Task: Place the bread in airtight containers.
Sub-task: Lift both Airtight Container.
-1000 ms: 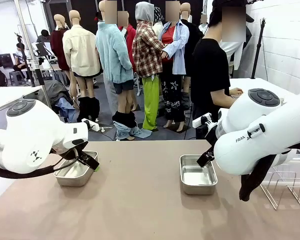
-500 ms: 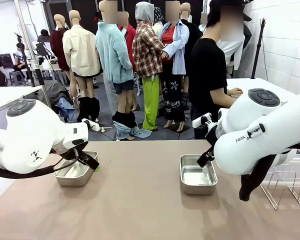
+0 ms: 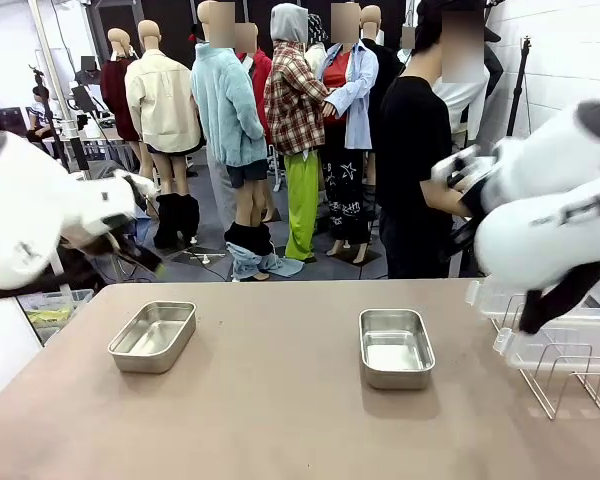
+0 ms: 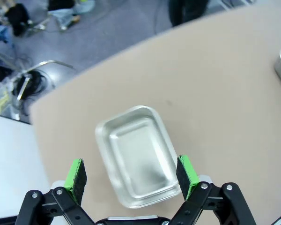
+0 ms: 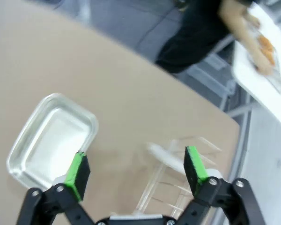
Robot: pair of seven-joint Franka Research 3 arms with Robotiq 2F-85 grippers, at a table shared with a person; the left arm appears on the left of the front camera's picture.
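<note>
Two airtight containers, lidless shiny steel tins, sit empty on the tan table: one at left (image 3: 152,336) and one at right (image 3: 396,347). My left gripper (image 4: 131,174) hangs open high above the left tin (image 4: 136,154), nothing between its green pads. The right gripper (image 5: 136,168) is open too, high over the table with the right tin (image 5: 51,138) below and to one side. In the right wrist view, blurred orange-brown shapes (image 5: 267,44) lie by a person's hand (image 5: 255,58) on a white side table; I cannot tell whether they are the bread.
Clear plastic lids (image 3: 540,340) and a wire rack (image 3: 570,378) stand at the table's right edge. A person in black (image 3: 420,150) stands beyond the far edge, turned toward the side table. A bin (image 3: 50,310) sits off the left edge.
Both arms have lifted up and away from just above the tins, the left toward the left side and the right toward the right. Both grippers stay open and empty.
</note>
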